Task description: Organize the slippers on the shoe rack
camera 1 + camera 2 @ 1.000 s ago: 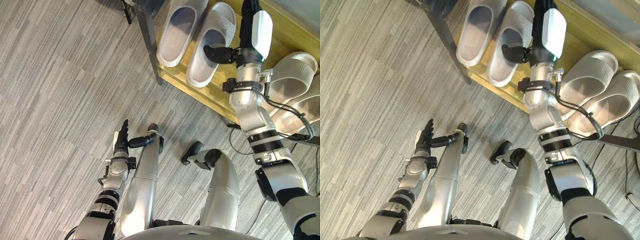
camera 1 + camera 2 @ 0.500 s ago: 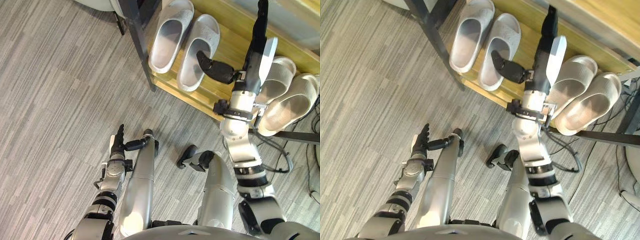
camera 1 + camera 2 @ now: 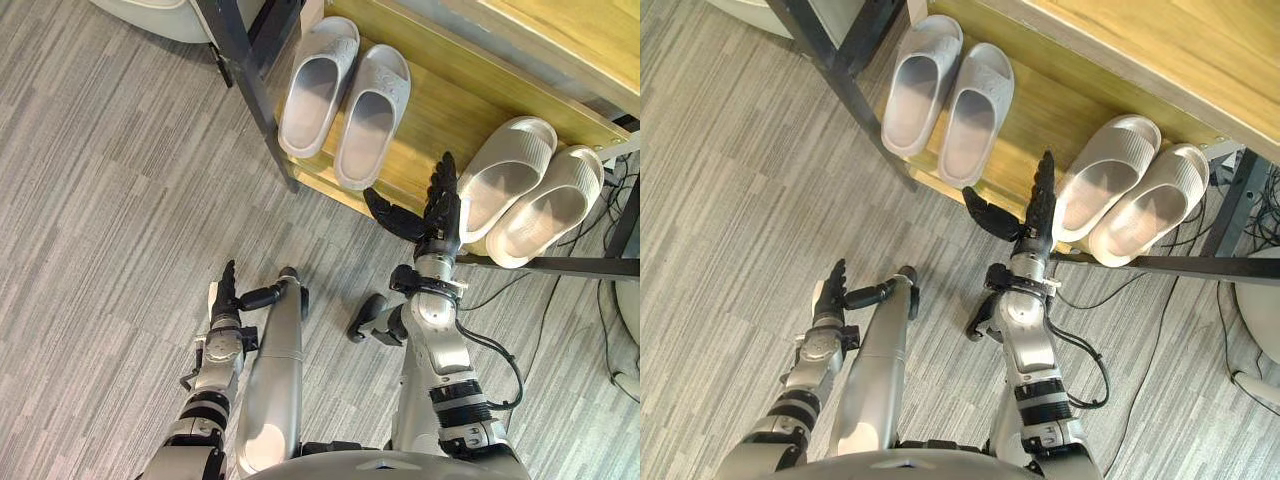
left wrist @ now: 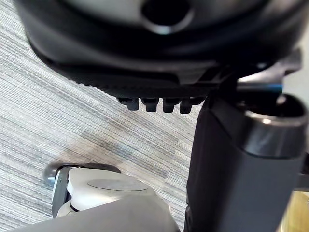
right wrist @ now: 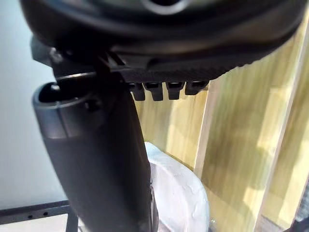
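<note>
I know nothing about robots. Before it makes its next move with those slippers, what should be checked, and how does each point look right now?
1. Right hand empty, fingers straight: ok.
2. Left hand open, low over the floor, holding nothing: ok.
3. Left pair of slippers side by side on the shelf: ok.
4. Right pair of slippers fully on the shelf, heels not overhanging: cannot tell.
5. Bare shelf between the two pairs: ok.

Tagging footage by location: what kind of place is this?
Probably an indoor entryway or office corner: a wooden shoe rack with a dark metal frame, two pairs of pale slippers on its shelf, and grey striped flooring.
</note>
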Robot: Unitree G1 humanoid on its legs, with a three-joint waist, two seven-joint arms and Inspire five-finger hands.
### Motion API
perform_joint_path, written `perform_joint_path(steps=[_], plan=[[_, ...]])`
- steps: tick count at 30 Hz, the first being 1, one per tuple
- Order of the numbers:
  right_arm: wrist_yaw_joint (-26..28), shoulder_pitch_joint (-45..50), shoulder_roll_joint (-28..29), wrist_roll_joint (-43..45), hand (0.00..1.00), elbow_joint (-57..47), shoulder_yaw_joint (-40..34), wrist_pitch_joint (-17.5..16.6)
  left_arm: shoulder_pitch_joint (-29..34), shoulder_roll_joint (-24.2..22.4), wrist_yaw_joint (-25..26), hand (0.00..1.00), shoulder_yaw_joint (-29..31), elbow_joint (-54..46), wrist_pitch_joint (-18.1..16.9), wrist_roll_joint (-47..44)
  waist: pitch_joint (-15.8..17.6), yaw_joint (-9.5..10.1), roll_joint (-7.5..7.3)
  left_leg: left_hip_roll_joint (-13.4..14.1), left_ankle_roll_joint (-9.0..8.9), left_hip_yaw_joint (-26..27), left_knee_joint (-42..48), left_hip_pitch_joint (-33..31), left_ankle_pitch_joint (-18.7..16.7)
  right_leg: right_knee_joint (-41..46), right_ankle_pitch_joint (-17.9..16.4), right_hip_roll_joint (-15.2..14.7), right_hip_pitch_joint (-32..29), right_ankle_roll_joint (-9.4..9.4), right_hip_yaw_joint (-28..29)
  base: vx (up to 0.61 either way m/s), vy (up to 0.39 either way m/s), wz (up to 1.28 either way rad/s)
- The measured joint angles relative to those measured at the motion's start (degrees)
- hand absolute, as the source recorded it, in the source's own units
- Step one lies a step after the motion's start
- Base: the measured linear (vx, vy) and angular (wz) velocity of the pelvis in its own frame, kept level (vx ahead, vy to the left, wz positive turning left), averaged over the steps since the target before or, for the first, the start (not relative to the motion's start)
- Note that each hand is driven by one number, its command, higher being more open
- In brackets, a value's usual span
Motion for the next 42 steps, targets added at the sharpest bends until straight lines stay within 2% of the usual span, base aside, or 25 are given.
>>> perform_joint_path(steps=[2, 6, 17, 21, 27, 29, 35, 42], plan=[[1.24, -0.58, 0.02, 4.86, 1.00, 1.19, -0.04, -1.61, 0.17, -0.19, 0.03, 1.00, 0.38, 0.32, 0.05, 0.00, 0.00, 0.01, 0.00, -0.01, -0.05, 0.01, -0.31, 0.67, -0.03, -0.21, -0.01, 0.00, 0.62, -0.02, -0.06, 0.00, 0.035, 0.01], [2.70, -2.84, -0.02, 7.41, 1.00, 3.38, -0.07, -2.70, 0.18, -0.19, 0.04, 1.00, 0.42, 0.41, 0.05, -0.01, 0.00, 0.05, 0.00, 0.04, -0.08, 0.02, -0.37, 0.79, -0.05, -0.24, -0.03, 0.04, 0.69, -0.03, -0.07, -0.01, 0.027, -0.01], [6.69, -12.23, -2.08, 11.57, 1.00, 10.18, 3.18, -2.32, 0.17, -0.82, -0.08, 1.00, 0.44, 0.39, -0.16, -0.01, 0.11, 0.89, 0.19, -0.39, -0.11, -0.88, -0.42, 1.02, -0.03, -0.35, -0.16, -0.24, 1.73, -0.49, -1.14, -0.01, 0.033, 0.04], [6.25, -14.23, -2.39, 11.63, 1.00, 11.97, 3.78, -2.00, 0.18, -1.37, -0.14, 1.00, 0.44, 0.41, -0.17, -0.02, 0.14, 1.73, 0.25, -0.96, -0.10, -1.29, -0.60, 1.38, -0.03, -0.51, -0.43, -0.73, 2.65, -0.19, -1.80, -0.02, 0.053, 0.09], [6.20, -14.53, -3.33, 11.67, 1.00, 12.37, 3.88, -1.93, 0.18, -1.53, -0.13, 1.00, 0.44, 0.57, -0.16, 0.00, 0.27, 1.75, 0.47, -1.26, -0.05, -1.23, -1.12, 1.94, 0.14, -0.51, -0.34, -1.13, 3.02, -0.38, -1.83, -0.02, 0.040, 0.03], [6.20, -14.77, -3.79, 11.67, 1.00, 12.77, 3.89, -1.67, 0.18, -1.82, -0.11, 1.00, 0.45, 0.94, -0.16, 0.00, 0.47, 1.77, 1.00, -1.30, -0.10, -1.26, -1.43, 2.61, 0.24, -0.64, -0.39, -1.18, 3.70, -0.44, -1.94, 0.00, 0.000, 0.00], [6.20, -14.63, -4.11, 11.64, 1.00, 13.48, 3.93, -0.02, 0.90, -1.87, 0.02, 1.00, 0.51, 1.03, -0.05, -0.02, 0.37, 1.80, 1.21, -0.57, -0.18, -0.48, -3.58, 4.96, 0.73, -2.47, -0.18, -0.87, 6.04, -0.56, -2.42, 0.00, 0.003, 0.01], [8.59, -5.87, -3.21, 11.60, 1.00, 12.90, 5.17, 0.10, 1.15, -3.18, -1.23, 1.00, -0.28, 1.21, 0.38, 1.20, 0.22, 1.24, 1.20, 1.05, -0.07, 1.44, -8.34, 12.52, 0.92, -8.60, 1.63, 1.31, 12.84, 0.24, -2.00, 0.04, 0.034, -0.13]])
